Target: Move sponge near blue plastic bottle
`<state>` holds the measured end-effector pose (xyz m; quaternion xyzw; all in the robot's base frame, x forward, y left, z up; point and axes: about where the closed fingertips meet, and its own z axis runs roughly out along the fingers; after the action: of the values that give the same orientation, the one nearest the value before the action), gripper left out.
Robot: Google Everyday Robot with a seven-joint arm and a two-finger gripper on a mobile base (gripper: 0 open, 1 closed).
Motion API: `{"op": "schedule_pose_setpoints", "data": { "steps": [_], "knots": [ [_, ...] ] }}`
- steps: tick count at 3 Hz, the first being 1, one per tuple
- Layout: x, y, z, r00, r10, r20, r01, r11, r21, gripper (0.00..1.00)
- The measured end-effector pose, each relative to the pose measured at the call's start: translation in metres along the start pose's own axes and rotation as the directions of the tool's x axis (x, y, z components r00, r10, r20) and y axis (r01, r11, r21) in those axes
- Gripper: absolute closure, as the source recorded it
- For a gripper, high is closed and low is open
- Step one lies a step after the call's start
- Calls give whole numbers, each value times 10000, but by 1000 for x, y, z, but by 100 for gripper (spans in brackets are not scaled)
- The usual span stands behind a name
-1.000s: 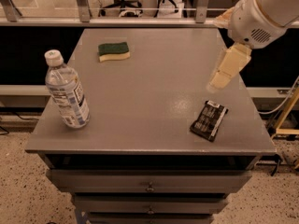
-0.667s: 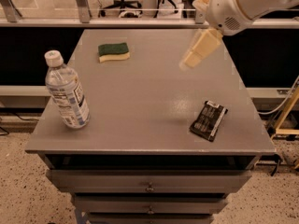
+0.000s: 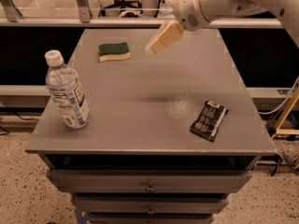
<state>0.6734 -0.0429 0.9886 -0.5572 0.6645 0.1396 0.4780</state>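
The sponge (image 3: 114, 51), dark green on top with a pale yellow layer below, lies flat at the far left of the grey table (image 3: 149, 101). The blue plastic bottle (image 3: 67, 90), clear with a white cap and blue-and-white label, stands upright near the front left edge. My gripper (image 3: 152, 47) hangs above the far middle of the table, to the right of the sponge and apart from it, with nothing seen in it.
A black crinkled snack packet (image 3: 209, 120) lies at the front right of the table. Drawers (image 3: 149, 186) sit below the tabletop. A glass railing (image 3: 84, 13) runs behind the table. A yellow stand (image 3: 286, 115) is at the far right.
My arm has swung left across the table, from over the right side near the packet to the far middle close to the sponge. Sponge, bottle and packet have not moved.
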Motion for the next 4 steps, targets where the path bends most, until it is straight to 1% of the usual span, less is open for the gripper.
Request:
{"op": "schedule_pose_setpoints", "data": {
  "steps": [1, 2, 3, 4],
  "knots": [
    [0, 0, 0, 10000, 0, 2, 0, 10000, -1, 0],
    [6, -11, 12, 9992, 108, 382, -114, 9998, 148, 0],
    [21, -34, 48, 9945, 314, 998, -356, 9986, 401, 0],
    [33, -49, 100, 9834, 598, 1715, -678, 9969, 410, 0]
  ]
}}
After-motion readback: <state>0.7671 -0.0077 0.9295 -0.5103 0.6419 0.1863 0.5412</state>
